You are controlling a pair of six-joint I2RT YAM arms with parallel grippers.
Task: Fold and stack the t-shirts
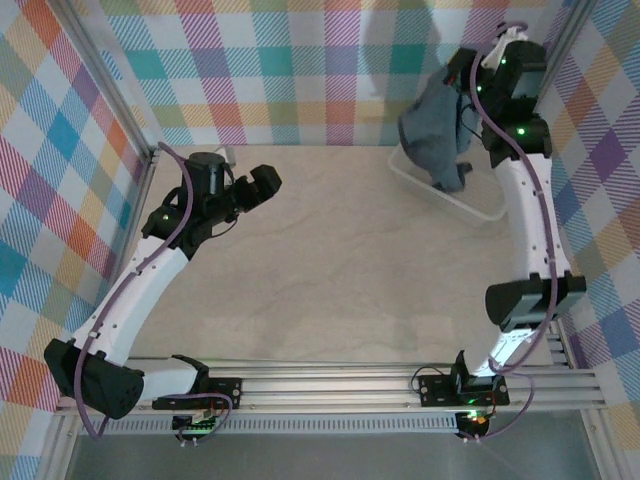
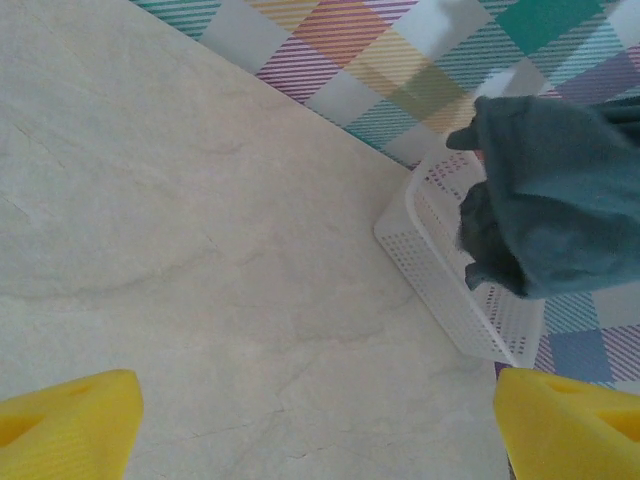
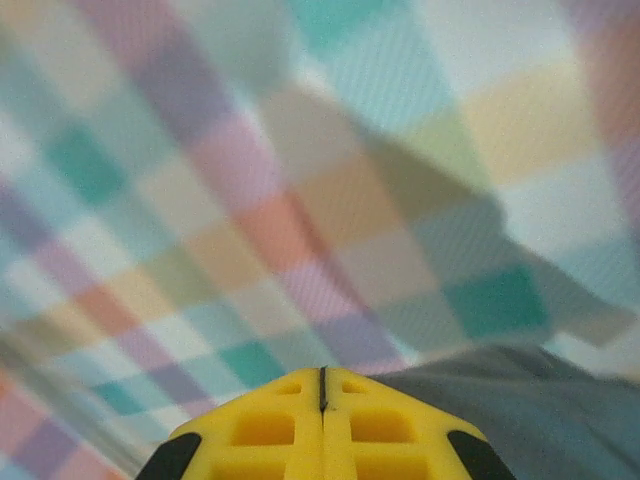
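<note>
Your right gripper (image 3: 322, 388) is clenched on the t-shirt (image 1: 435, 130), which hangs bunched just below it (over the white basket (image 2: 425, 275)). Your left gripper (image 2: 318, 425) stands released, jaws wide, over the table (image 2: 200, 250), the t-shirt well ahead of it.

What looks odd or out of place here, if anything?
The t-shirt hangs crumpled in mid-air over the basket in the far right corner, pinched by the right gripper. The basket sits at a slant to the walls rather than square with them. Nothing looks spilled or damaged.
</note>
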